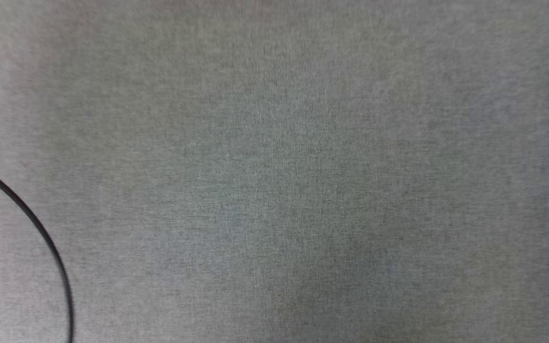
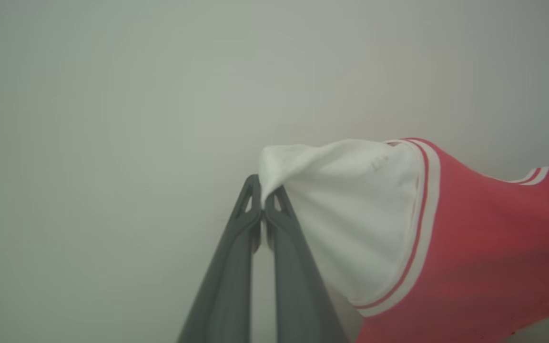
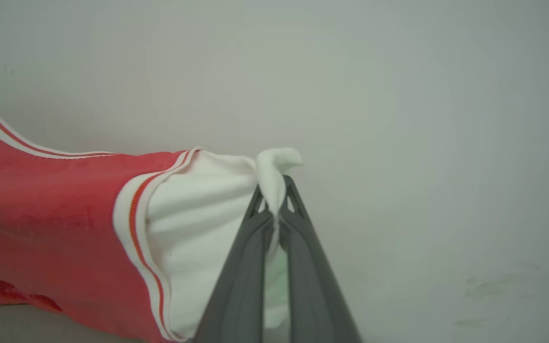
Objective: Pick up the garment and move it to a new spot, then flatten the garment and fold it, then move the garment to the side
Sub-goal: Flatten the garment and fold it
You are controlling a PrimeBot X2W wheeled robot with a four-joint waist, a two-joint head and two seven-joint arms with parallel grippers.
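The left pincer (image 2: 265, 190) and right pincer (image 3: 274, 190) each clamp a white sleeve tip of the garment (image 2: 484, 247). It looks light and limp; the sleeves suit spreading.

- The garment (image 2: 470, 247) is being cut off by the left wrist view's right and bottom edges, and by the right wrist view's left and bottom edges.
- Pinched cloth is being partly hidden inside the left gripper (image 2: 265, 190) and the right gripper (image 3: 273, 190).
- A cable (image 1: 41, 231) is being cut off at the head view's left and bottom edges.
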